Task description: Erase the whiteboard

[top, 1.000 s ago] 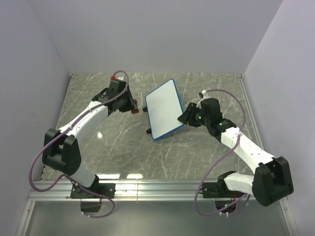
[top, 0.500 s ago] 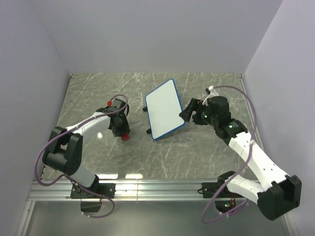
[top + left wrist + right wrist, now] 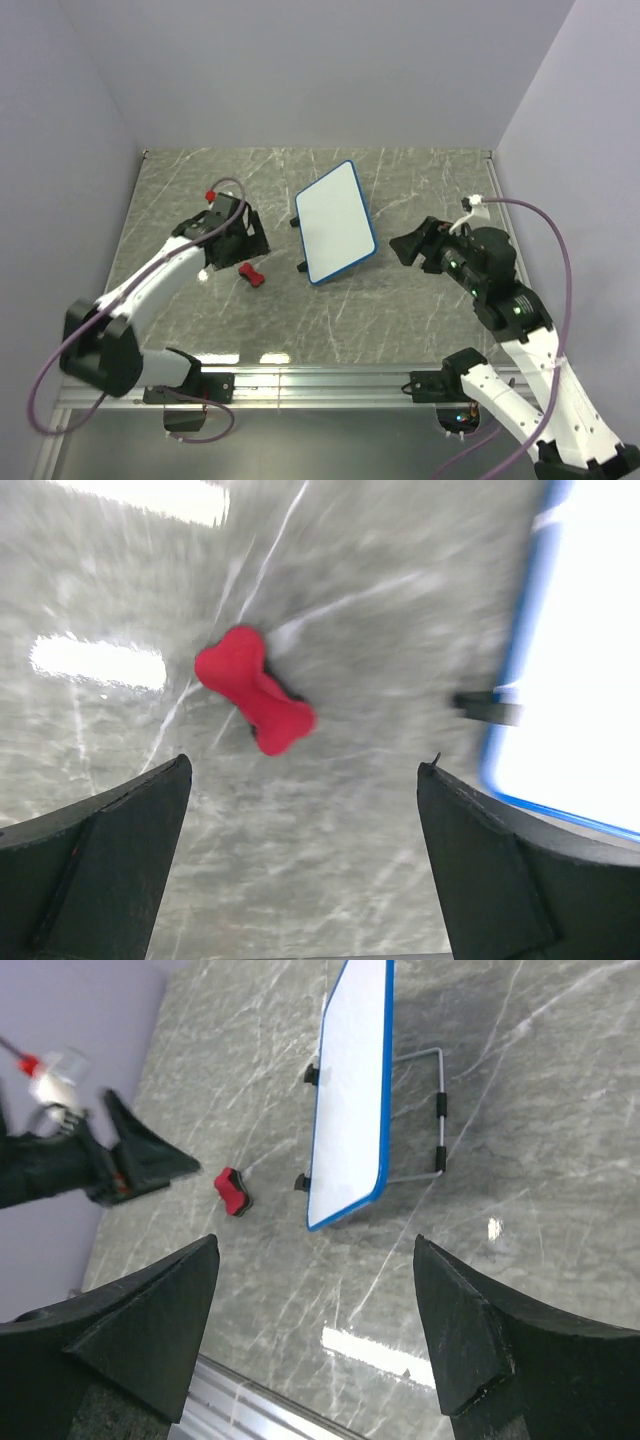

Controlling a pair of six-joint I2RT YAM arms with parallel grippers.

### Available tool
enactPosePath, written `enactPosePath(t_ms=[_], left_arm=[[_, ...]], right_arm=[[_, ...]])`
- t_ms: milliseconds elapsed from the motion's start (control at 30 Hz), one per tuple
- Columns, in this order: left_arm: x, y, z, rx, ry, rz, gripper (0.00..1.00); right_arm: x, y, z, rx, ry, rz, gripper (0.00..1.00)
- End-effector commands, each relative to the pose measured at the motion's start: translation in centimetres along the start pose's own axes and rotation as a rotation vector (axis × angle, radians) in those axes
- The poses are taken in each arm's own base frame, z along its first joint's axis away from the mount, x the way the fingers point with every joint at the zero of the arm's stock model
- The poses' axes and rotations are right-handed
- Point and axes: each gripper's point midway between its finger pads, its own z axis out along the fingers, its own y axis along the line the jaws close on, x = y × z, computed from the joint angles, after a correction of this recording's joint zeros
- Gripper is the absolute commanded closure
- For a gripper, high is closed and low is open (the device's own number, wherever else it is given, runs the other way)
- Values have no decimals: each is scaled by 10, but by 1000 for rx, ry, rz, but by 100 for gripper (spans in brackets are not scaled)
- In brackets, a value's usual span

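Top external view: the whiteboard [image 3: 336, 222] stands near the middle of the table [image 3: 400, 320], between the two arms. Its long axis runs almost straight up and down the frame, the far end leaning slightly left. The long lower edge is on the left side, on small black feet. The board leans back toward the right, so its white face points left and upward. The face looks plain white inside the blue frame.

A red eraser [image 3: 250, 274] lies flat on the table at lower left of the board, near it but apart. The left gripper [image 3: 252, 243] hangs just above and left of the eraser in the frame. The right gripper [image 3: 405, 245] is right of the board, apart from it, and points toward its back edge.

The right wrist view shows what the top view hides. Here the whiteboard [image 3: 350, 1100] is seen nearly edge-on, with a thin wire stand [image 3: 440, 1110] propping it from behind on the right of the frame. Two feet [image 3: 312, 1075] stick out on the left. The eraser [image 3: 233, 1191] sits left of the board's near corner, and the left gripper [image 3: 130, 1165] comes in from the left edge of the frame.

The left wrist view is blurred. It shows only a strip of the whiteboard [image 3: 580, 660] at the right edge, and the eraser [image 3: 255, 688] lying slantwise at centre left.

The left gripper [image 3: 305, 780] has its jaws spread wide and holds nothing, with the eraser lying free above the gap. The right gripper [image 3: 317, 1245] is also wide open, empty and touching nothing.
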Motion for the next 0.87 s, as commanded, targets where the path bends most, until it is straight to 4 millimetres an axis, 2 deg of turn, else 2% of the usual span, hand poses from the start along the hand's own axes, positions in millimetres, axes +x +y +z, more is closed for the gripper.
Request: enactPosePath(t_ms=[0, 33, 67, 133, 167, 267, 300, 400, 433, 467, 500, 533, 600, 667, 733, 800, 833], left_arm=[[-46, -14, -69, 99, -235, -27, 0], [-55, -12, -81, 111, -299, -42, 0], [-60, -8, -104, 150, -374, -64, 1], [-69, -1, -119, 168, -474, -87, 1], [-73, 0, -138, 215, -536, -91, 1], [-79, 0, -163, 246, -596, -34, 1], [-81, -5, -169, 262, -594, -10, 1], [-85, -25, -179, 310, -544, 96, 1], [-93, -34, -193, 336, -558, 116, 0], [-95, -40, -189, 333, -531, 140, 0], [-95, -41, -191, 324, -520, 158, 1], [-104, -44, -203, 333, -547, 155, 0], [-113, -50, -215, 360, -593, 160, 0], [-115, -52, -227, 402, -643, 175, 1], [-117, -57, -233, 440, -673, 190, 1], [-117, -58, -224, 416, -654, 216, 1], [-123, -51, -221, 365, -666, 196, 0]], right_arm=[[9, -7, -20, 33, 1, 37, 15], [10, -5, -26, 19, -3, 38, 15], [12, -6, -29, 18, 3, 42, 15], [21, -9, -36, 25, 17, 58, 15], [22, -11, -38, 29, 12, 64, 15], [24, -19, -44, 44, -34, 102, 13], [30, -24, -42, 51, -34, 111, 13], [20, -16, -42, -10, -113, 117, 11], [18, -14, -43, -31, -130, 114, 11], [17, -13, -41, -40, -141, 116, 11], [13, -14, -39, -39, -168, 130, 11], [11, -14, -39, -44, -185, 140, 11], [8, -18, -36, -33, -219, 169, 11], [7, -17, -38, -44, -234, 173, 11], [8, -18, -39, -49, -243, 162, 11], [14, -22, -40, -42, -233, 153, 11], [13, -26, -41, -20, -244, 158, 11]])
